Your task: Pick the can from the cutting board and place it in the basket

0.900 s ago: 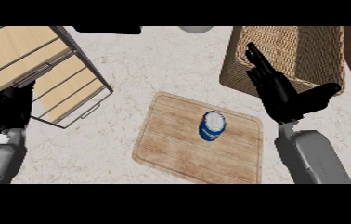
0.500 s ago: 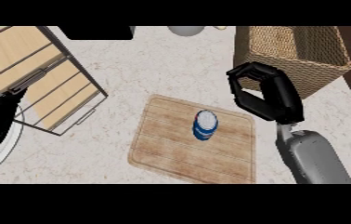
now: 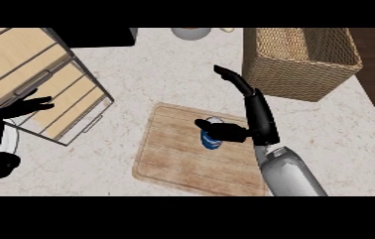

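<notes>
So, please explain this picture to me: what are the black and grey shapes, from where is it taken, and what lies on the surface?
The camera sits in a robot's head and looks steeply down at a kitchen counter. The black shapes are its hands on grey forearms. The right hand is beside a blue can on a wooden cutting board, its thumb against the can, its fingers bent. Nothing is held yet. The left hand rests open at the left edge. The wicker basket stands at the upper right.
</notes>
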### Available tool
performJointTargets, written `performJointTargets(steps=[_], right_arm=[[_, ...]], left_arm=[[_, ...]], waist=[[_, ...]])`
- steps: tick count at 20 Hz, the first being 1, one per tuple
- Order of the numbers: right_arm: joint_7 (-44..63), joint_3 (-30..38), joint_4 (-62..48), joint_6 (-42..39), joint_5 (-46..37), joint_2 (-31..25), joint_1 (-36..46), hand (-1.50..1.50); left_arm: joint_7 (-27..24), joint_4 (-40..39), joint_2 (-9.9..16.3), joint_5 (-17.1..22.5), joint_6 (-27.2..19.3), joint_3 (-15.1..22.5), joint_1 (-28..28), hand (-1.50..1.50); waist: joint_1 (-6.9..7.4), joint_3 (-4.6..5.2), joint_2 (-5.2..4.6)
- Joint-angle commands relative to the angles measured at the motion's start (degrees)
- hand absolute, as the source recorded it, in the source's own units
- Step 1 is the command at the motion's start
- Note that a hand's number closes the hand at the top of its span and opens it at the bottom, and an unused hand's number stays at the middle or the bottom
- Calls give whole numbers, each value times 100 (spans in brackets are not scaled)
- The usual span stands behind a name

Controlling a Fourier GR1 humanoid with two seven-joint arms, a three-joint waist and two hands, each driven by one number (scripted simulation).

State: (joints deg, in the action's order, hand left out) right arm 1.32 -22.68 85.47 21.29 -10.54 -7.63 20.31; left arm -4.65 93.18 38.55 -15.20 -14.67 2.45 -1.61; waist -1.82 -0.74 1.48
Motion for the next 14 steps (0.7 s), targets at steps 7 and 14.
performJointTargets(steps=[7,14], right_arm=[[1848,-294,-354,273,-2090,-880,612,-150],[3923,-965,-162,-1747,-2266,-1047,1142,-150]], left_arm=[[-167,644,-973,1705,813,161,-694,0],[-353,1426,-1121,2065,920,402,-1385,0]], waist=[[-673,243,22],[-598,175,-14]])
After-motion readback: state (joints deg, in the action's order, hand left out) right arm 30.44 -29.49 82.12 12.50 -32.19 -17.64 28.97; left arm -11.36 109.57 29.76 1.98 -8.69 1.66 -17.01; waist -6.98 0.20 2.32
